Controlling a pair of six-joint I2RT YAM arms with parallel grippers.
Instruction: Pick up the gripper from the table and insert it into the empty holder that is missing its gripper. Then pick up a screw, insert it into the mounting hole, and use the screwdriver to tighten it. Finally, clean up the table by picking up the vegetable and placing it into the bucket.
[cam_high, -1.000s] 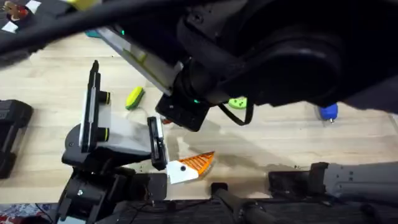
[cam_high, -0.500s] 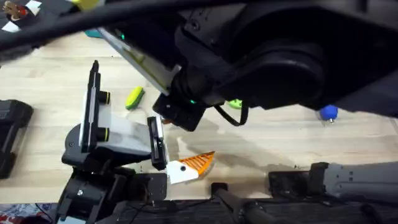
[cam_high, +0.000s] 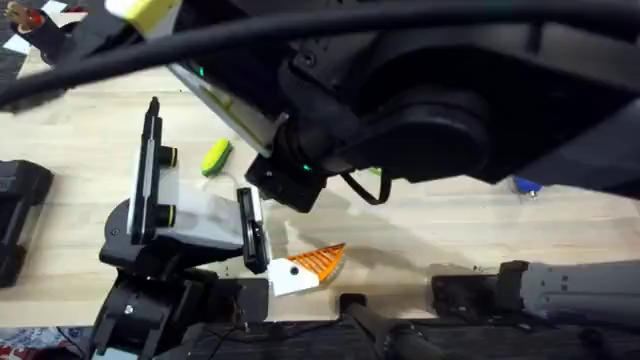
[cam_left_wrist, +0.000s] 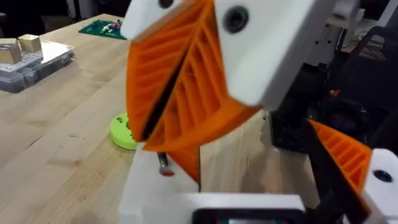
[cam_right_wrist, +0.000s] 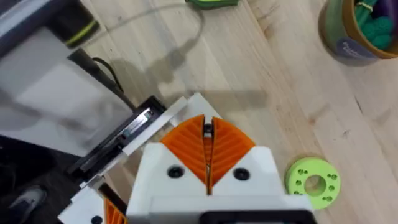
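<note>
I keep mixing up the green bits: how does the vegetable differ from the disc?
The vegetable is oval, the disc round and flat. The vegetable is yellow-green with a darker end; the disc is bright green, with holes. Both lie on the wooden table.

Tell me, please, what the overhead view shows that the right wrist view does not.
The overhead view adds the blue screwdriver, peeking out from under the dark arm at the right. The right wrist view adds the bucket and the right gripper, its orange pads shut. Both share the holder and the wooden table.
</note>
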